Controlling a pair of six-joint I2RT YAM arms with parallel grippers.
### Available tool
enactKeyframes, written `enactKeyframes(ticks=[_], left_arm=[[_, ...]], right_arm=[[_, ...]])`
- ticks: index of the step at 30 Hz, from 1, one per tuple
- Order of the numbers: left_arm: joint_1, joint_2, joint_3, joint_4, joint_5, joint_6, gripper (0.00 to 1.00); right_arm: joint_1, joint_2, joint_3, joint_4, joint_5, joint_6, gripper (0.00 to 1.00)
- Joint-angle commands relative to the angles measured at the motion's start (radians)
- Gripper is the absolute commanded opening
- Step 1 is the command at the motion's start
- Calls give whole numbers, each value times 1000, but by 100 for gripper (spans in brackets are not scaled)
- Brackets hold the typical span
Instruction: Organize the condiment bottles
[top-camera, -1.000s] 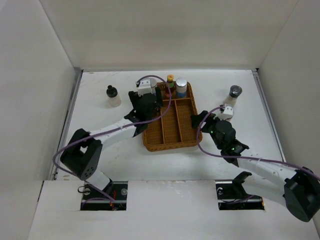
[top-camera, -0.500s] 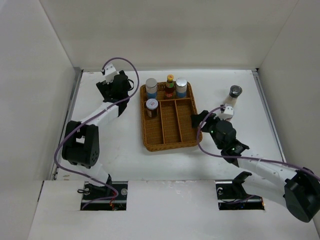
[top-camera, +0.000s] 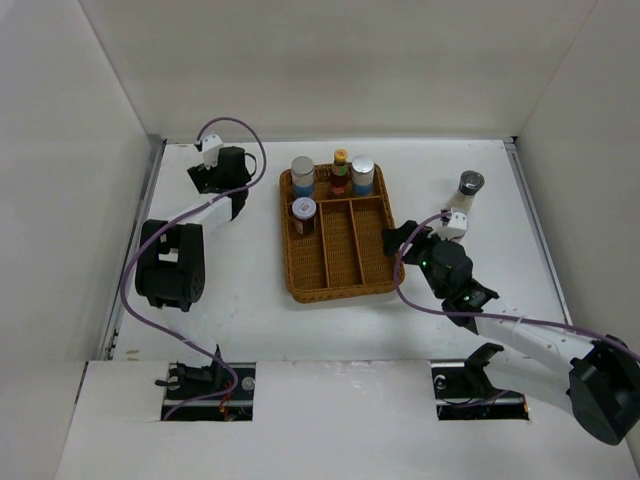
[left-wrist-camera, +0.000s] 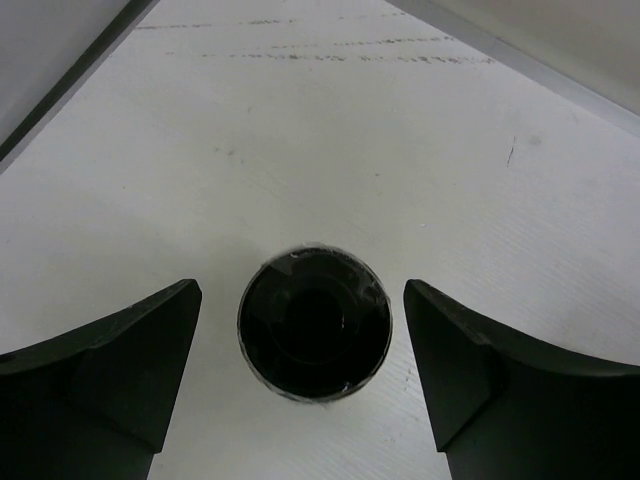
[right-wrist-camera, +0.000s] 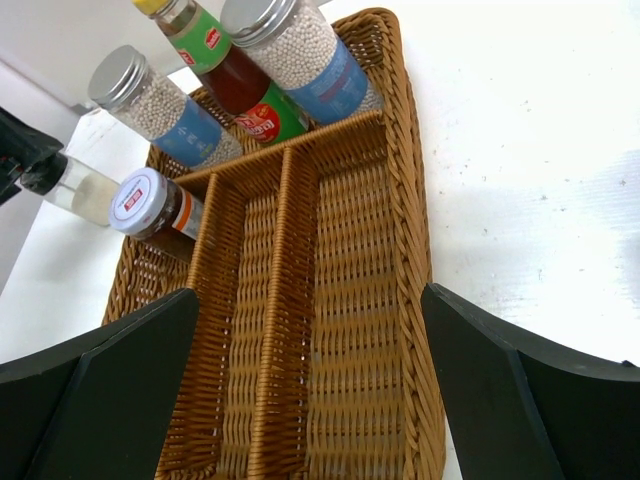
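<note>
Left gripper (left-wrist-camera: 302, 292) is set part-open near the desk's far-left corner, black-capped jar (left-wrist-camera: 315, 322) between its fingers, untouched. Left shaker (top-camera: 303, 176), yellow-capped bottle (top-camera: 340, 172) and right shaker (top-camera: 362, 175) are lined along the wicker tray's (top-camera: 340, 295) far edge, white-lidded jar (top-camera: 303, 215) just in front of the left shaker. Right gripper (right-wrist-camera: 308, 300) is spread wide at the tray's right rim, nothing gripped. Grey-lidded shaker (top-camera: 468, 192) is stood near the desk's far-right corner.

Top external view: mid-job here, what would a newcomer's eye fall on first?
The brown wicker divided tray in the middle of the white table, with four small condiment bottles crowded at its far end and the rest bare. Far left, the left gripper hangs over a black-capped clear jar, jaws open either side of the cap without touching. A lone grey-lidded white shaker stands right of the tray.
</note>
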Motion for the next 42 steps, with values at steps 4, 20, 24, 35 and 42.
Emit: enactKeyframes(ticks=[4,20,24,35,42], left_arm=[[27,34,64,18,55,-14,71],[-43,-247,-113,64,3,-33,40],[-147,-413,-240,77,-64,-33,40],[-568,-719,-385,-65,-118,-48,40],[-687,-648,-449,39,-71,-82,40]], right_arm=[[5,-17,-8,44,11,13,100],[5,-11,0,38,9,14,100],[0,-14,-10,44,6,15,100],[-6,-58,-19,36,11,15,100],[-20,-67,-20,25,32,14,100]])
